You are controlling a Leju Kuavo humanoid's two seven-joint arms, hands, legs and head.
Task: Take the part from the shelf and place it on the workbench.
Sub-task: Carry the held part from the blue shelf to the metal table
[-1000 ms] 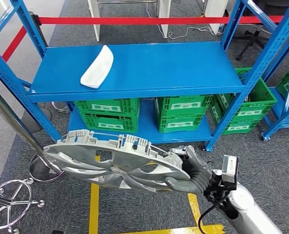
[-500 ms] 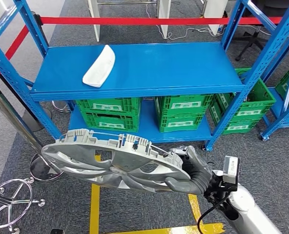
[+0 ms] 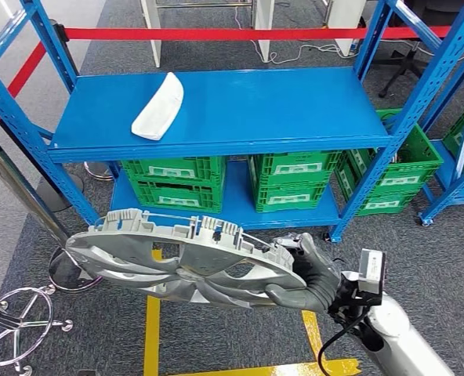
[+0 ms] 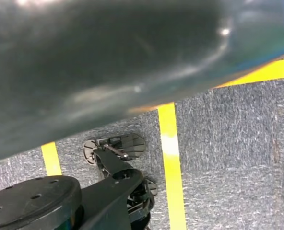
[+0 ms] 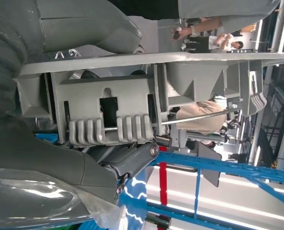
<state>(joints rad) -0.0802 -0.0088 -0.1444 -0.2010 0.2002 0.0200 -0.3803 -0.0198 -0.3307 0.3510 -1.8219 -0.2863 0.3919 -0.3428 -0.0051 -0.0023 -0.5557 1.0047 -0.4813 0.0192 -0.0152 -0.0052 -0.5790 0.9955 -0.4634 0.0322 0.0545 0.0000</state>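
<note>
Right robot hand [image 3: 310,276] gripped the near end of the large grey plastic part [image 3: 182,255], fingers curled around its rim. It extended leftward from the hand, held roughly level above the carpeted floor, in front of the blue shelf [image 3: 230,110]. Green crates [image 3: 173,182] sat on the bottom shelf, contents unclear. A white piece [image 3: 157,106] lay on the upper shelf.

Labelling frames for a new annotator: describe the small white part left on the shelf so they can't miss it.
Find the blue metal shelf facing the robot and look at its upper deck, above the green crates. Toward the left end lies the white part, a curved, elongated shell. It is the deck's sole item, far smaller and whiter than the big grey fan shroud that the right hand holds.
</note>
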